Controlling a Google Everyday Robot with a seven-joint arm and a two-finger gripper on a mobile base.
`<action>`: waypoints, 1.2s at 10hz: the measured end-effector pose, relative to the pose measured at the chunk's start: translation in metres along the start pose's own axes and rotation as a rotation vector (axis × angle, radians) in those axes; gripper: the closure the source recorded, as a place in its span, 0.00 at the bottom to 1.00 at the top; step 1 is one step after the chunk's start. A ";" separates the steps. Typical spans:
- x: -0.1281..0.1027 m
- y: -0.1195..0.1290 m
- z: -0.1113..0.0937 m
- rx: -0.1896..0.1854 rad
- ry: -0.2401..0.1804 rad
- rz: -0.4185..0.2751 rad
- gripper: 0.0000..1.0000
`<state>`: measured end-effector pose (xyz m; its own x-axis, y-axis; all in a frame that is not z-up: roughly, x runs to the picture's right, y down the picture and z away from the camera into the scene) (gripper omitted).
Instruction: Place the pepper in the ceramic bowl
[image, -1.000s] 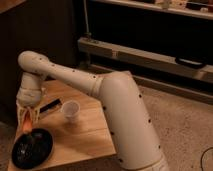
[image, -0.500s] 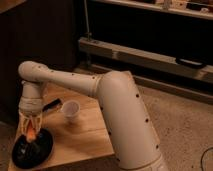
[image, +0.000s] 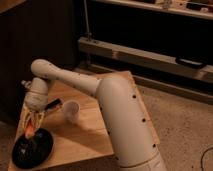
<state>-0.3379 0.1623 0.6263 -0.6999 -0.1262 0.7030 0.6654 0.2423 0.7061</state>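
**Pepper held over the black bowl, release yet to come**

At lower left of the frame, the robot's gripper (image: 33, 125) reaches at a slant from a white arm (image: 107, 107) that sweeps in from the lower centre. Its fingers are closed on the pepper (image: 31, 129), a slim orange-red pepper that shows between and just below them, pointing downward. Directly beneath, at the frame's bottom-left corner, sits the ceramic bowl (image: 42, 152), wide, shallow and glossy black, on the wooden table (image: 90, 135). Whether the pepper's tip already touches the bowl cannot be told from this view. A small translucent cup (image: 72, 111) stands just right of the gripper, clear of the bowl, and a dark object (image: 53, 105) lies between cup and gripper.

The pepper looks light and small, likely smooth-skinned and tapered, so a pinch near its thicker middle seems a surer hold than one at the narrow tip, where it could slide out. It should be firm enough to take a modest squeeze without bruising. The bowl, being ceramic and glazed, is probably hard and slick; a low release would keep the pepper from bouncing or rolling to the rim.
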 end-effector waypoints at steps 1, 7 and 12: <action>-0.003 0.001 0.001 -0.010 0.002 -0.012 0.87; 0.002 0.009 0.007 -0.044 -0.002 -0.016 0.44; 0.009 0.013 0.008 -0.057 -0.019 -0.003 0.32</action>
<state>-0.3378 0.1719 0.6414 -0.7061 -0.1087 0.6997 0.6768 0.1870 0.7120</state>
